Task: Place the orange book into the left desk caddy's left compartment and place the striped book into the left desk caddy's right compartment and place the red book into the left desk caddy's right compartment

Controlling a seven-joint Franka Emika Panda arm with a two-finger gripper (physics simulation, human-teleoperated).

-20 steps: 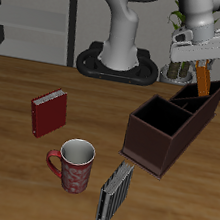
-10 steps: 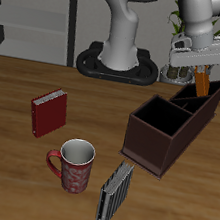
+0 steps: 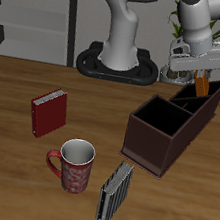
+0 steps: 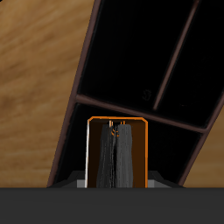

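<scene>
The gripper (image 3: 200, 75) hangs over the left desk caddy (image 3: 170, 127), jaws closed on the orange book (image 3: 203, 87), lowering it into the left compartment (image 3: 206, 98). On the wooden desk (image 3: 5, 145), a mug (image 3: 72, 165) sits between the red book (image 3: 49, 113) and striped book (image 3: 115, 193).

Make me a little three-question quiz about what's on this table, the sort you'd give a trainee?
1. True or false: the orange book already lies flat on the floor of the left desk caddy.
2. Which stands nearest the mug? A) striped book B) red book C) the caddy
3. Fill in: the claw is above the caddy's ____ end, the one farther from the mug.

Key:
1. False; it sticks up out of the caddy in the claw's grip.
2. A
3. taller
</scene>
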